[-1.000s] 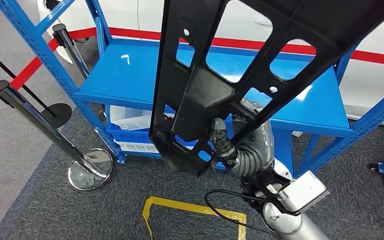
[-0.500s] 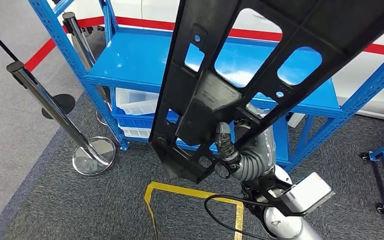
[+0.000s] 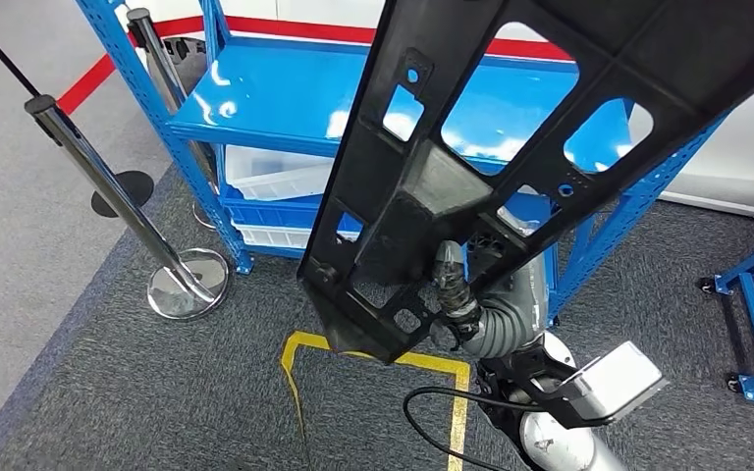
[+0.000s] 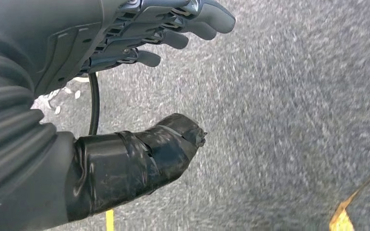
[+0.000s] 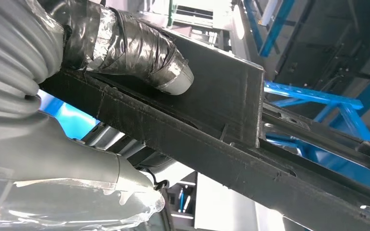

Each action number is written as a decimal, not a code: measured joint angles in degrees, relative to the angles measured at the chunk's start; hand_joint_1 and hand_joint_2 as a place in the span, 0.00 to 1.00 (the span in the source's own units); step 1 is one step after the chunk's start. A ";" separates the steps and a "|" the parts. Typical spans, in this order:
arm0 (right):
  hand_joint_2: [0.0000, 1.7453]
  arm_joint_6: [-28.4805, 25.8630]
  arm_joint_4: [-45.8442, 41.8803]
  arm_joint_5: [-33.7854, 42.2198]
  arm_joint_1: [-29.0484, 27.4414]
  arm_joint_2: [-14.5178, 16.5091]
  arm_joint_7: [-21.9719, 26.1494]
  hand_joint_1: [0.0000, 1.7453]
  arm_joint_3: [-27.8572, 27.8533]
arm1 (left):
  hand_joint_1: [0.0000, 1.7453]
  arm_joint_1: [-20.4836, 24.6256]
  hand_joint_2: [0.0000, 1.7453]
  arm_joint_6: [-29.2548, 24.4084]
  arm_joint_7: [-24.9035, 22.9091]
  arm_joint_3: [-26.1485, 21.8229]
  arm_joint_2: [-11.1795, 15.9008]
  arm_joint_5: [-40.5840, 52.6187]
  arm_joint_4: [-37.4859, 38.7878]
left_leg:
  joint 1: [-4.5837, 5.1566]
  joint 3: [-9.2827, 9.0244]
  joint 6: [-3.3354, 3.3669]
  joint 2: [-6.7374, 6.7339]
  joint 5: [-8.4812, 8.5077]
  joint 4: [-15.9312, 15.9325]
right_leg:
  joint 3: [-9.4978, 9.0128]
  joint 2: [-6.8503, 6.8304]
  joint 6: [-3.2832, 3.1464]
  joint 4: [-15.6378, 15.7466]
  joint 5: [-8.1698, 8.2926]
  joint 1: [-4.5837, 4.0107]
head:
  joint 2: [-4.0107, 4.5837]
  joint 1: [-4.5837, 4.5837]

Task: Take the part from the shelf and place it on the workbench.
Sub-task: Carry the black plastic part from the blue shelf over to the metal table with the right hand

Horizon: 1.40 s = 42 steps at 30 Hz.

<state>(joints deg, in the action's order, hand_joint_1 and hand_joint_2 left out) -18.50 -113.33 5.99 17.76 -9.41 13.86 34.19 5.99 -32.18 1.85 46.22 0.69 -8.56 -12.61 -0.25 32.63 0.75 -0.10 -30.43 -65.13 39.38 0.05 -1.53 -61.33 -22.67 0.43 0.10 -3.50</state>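
Above the grey carpet, you see the blue shelf behind the long black part, raised clear of it. Your right hand grasps the part's lower end, thumb pressed on it. Your left hand hangs released, fingers apart.

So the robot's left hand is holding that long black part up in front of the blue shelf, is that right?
Not quite: the right robot hand grips the long black part, as the right wrist view shows. The left robot hand holds nothing, hanging open over the carpet. The rest stands: the part is held up in front of the blue shelf.
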 joint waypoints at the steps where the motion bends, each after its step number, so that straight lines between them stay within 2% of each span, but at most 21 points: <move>1: 1.00 -0.02 -0.01 0.22 -0.07 0.02 0.03 1.00 -0.01 | 0.00 0.09 1.00 0.03 0.08 -0.01 0.01 -0.05 0.00 | 0.35 -2.55 0.33 0.01 -0.42 3.63 | 0.16 -0.07 0.26 0.18 0.60 0.09 | 0.00 0.05; 2: 1.00 -0.02 -0.01 0.40 -0.14 0.03 0.05 1.00 -0.03 | 0.00 0.19 1.00 0.07 0.15 -0.02 0.02 -0.12 0.00 | 0.73 -4.13 0.62 0.02 -0.90 6.15 | 0.11 -0.16 0.59 0.45 1.16 0.26 | 0.01 -0.07; 5: 1.00 -0.01 0.10 0.54 -0.29 0.03 0.10 1.00 -0.10 | 0.00 0.31 1.00 0.20 0.23 -0.05 0.07 -0.40 0.00 | 1.09 -4.19 1.45 -0.09 1.00 8.62 | 0.15 -0.24 1.66 1.49 2.25 0.61 | 0.01 -0.33; 7: 1.00 0.04 0.23 0.54 -0.40 0.02 0.17 1.00 -0.17 | 0.00 0.28 1.00 0.42 0.22 -0.05 0.05 -0.46 0.00 | 0.85 -3.38 2.18 -0.21 2.91 10.05 | 1.27 -0.13 1.95 -0.73 -1.15 0.49 | 0.01 -0.11; 9: 1.00 0.10 0.41 0.45 -0.46 0.01 0.32 1.00 -0.20 | 0.00 0.25 1.00 0.71 0.19 -0.05 0.05 -0.41 0.00 | 0.86 -1.88 2.53 -0.06 4.37 10.30 | 2.77 -0.10 2.07 -6.94 -6.61 0.51 | 0.01 0.04; 10: 1.00 0.10 0.53 0.38 -0.50 0.01 0.41 1.00 -0.20 | 0.00 0.22 1.00 0.84 0.15 -0.05 0.05 -0.37 0.00 | 0.85 -1.04 2.47 0.08 5.07 10.24 | 3.26 -0.10 2.19 -10.33 -7.89 0.56 | 0.01 0.08; 12: 1.00 0.10 0.81 0.27 -0.55 0.01 0.54 1.00 -0.20 | 0.00 0.14 1.00 1.04 0.03 -0.05 0.03 -0.25 0.00 | 0.75 0.76 2.15 0.62 6.25 9.86 | 2.42 -0.07 2.41 -13.44 -6.43 0.67 | 0.01 0.07; 14: 1.00 0.10 1.02 0.26 -0.55 0.01 0.56 1.00 -0.20 | 0.00 0.08 1.00 1.21 -0.13 -0.05 -0.07 -0.13 0.00 | 0.53 2.62 1.62 1.44 7.14 8.94 | -2.13 0.67 2.49 -9.08 -4.15 0.83 | 0.01 0.08; 16: 1.00 0.14 1.09 0.23 -0.56 0.03 0.58 1.00 -0.20 | 0.00 0.12 1.00 1.36 -0.33 -0.05 -0.16 -0.02 0.00 | 0.49 4.29 1.01 2.37 7.58 7.47 | -7.49 2.29 2.31 -1.87 -5.52 0.92 | 0.01 0.06; 17: 1.00 0.15 1.14 0.22 -0.58 0.03 0.61 1.00 -0.20 | 0.00 0.12 1.00 1.42 -0.44 -0.05 -0.17 0.03 0.00 | 0.51 4.82 0.72 2.84 7.75 6.85 | -8.93 2.75 2.11 0.22 -6.59 0.86 | 0.01 0.05; 19: 1.00 0.16 1.25 0.19 -0.60 0.03 0.66 1.00 -0.20 | 0.00 0.02 1.00 1.50 -0.65 -0.05 -0.14 0.08 0.00 | 0.42 5.38 0.00 3.74 8.25 6.40 | -9.27 2.13 1.44 1.04 -7.12 0.73 | 0.01 0.09; 22: 1.00 0.32 1.33 0.19 -0.56 0.15 0.68 1.00 -0.20 | 0.00 -0.20 1.00 1.58 -0.83 -0.05 -0.11 0.10 0.00 | 0.12 7.25 -0.95 2.52 6.11 3.14 | -8.88 0.39 0.09 1.34 -6.29 0.77 | 0.01 -0.29; 24: 1.00 0.42 1.35 0.19 -0.57 0.28 0.69 1.00 -0.20 | 0.00 -0.21 1.00 1.67 -0.85 -0.05 -0.21 0.13 0.00 | -0.17 10.20 -1.49 1.18 2.10 -3.94 | -8.30 -0.74 -0.31 1.33 -5.91 0.53 | 0.01 -0.66; 26: 1.00 0.43 1.40 0.19 -0.61 0.33 0.68 1.00 -0.20 | 0.00 -0.26 1.00 1.70 -0.85 -0.05 -0.28 0.13 0.00 | -0.40 12.14 -1.78 0.84 0.12 -9.47 | -7.82 -1.89 -0.34 1.29 -5.66 0.29 | 0.01 -0.66; 28: 1.00 0.43 1.45 0.19 -0.62 0.35 0.68 1.00 -0.20 | 0.00 -0.37 1.00 1.71 -0.86 -0.05 -0.30 0.12 0.00 | -0.42 9.89 -1.63 0.46 1.96 -7.00 | -7.64 -3.03 -0.29 1.28 -5.55 0.14 | 0.01 -0.67; 31: 1.00 0.43 1.47 0.19 -0.58 0.44 0.69 1.00 -0.20 | 0.00 -0.25 1.00 1.72 -0.91 -0.05 -0.31 0.14 0.00 | 0.45 3.10 -0.62 -2.35 5.10 4.02 | -7.74 -4.60 0.05 1.40 -5.52 -0.02 | 0.01 -0.62; 33: 1.00 0.45 1.49 0.19 -0.58 0.50 0.68 1.00 -0.20 | 0.00 -0.17 1.00 1.74 -0.97 -0.04 -0.30 0.16 0.00 | 1.32 2.16 0.28 -3.19 5.11 6.26 | -7.76 -5.44 0.59 1.66 -5.40 -0.01 | 0.01 -0.72; 35: 1.00 0.60 1.51 0.19 -0.57 0.54 0.68 1.00 -0.20 | 0.00 -0.25 1.00 1.74 -1.08 -0.04 -0.27 0.16 0.00 | 1.40 1.90 1.11 -2.34 5.56 7.45 | -8.07 -5.82 1.28 1.92 -5.46 0.13 | 0.01 -0.86; 37: 1.00 0.79 1.55 0.19 -0.51 0.56 0.72 1.00 -0.20 | 0.00 -0.31 1.00 1.77 -1.18 -0.04 -0.28 0.19 0.00 | 1.04 1.05 1.79 -1.30 6.19 8.84 | -7.25 -3.84 1.67 -0.17 -6.90 0.18 | 0.01 -0.66; 40: 1.00 0.86 1.73 0.19 -0.72 0.54 0.72 1.00 -0.20 | 0.00 -0.06 1.00 1.82 -1.25 -0.03 -0.32 0.20 0.00 | 0.85 0.73 2.29 0.56 6.50 9.27 | -1.76 -0.57 1.79 -10.64 -11.22 0.20 | 0.01 -0.33; 42: 1.00 0.84 1.93 0.19 -0.92 0.54 0.68 1.00 -0.20 | 0.00 -0.05 1.00 1.84 -1.26 -0.03 -0.33 0.21 0.00 | 0.81 0.76 2.28 2.18 6.39 8.96 | 0.32 -0.26 1.99 -13.54 -10.76 0.28 | 0.01 -0.33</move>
<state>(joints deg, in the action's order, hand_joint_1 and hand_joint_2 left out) -17.66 -111.40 6.19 16.84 -8.87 14.54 33.99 5.94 -30.34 0.59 46.18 0.37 -8.35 -12.61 0.56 33.39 3.03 2.08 -24.04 -56.17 39.70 -0.21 0.46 -74.86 -33.44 0.71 0.11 -3.83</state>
